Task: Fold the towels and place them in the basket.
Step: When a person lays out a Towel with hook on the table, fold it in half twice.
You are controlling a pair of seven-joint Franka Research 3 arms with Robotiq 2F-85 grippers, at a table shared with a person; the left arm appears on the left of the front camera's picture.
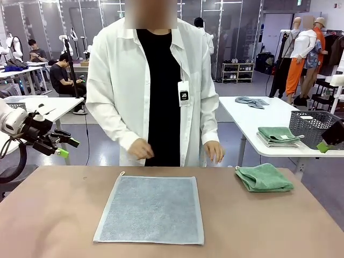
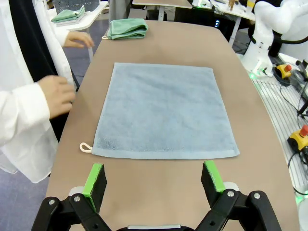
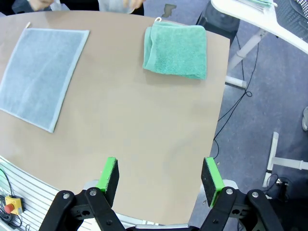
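While the blue-grey towel (image 1: 150, 208) lies spread flat and unfolded in the lower middle of the front view, its small hanging loop (image 1: 122, 173) at the upper left corner, the mint green towel (image 1: 264, 178) sits folded at middle right, well apart from it on the same brown table (image 1: 48, 215). The dark mesh basket (image 1: 309, 128) stands farther back at the right edge on a separate white table (image 1: 252, 115), just beside a stack of folded green towels (image 1: 278, 135). Beyond the towel a person in a white coat (image 1: 118, 91) stands at the far edge, both hands (image 1: 141, 149) low, empty and off the cloth. The left gripper (image 2: 154, 180) hovers at the bottom of its wrist view, jaws spread wide, grasping nothing, near the towel's closest hem. The right gripper (image 3: 160, 174) is likewise released above bare tabletop, the green towel at upper centre.
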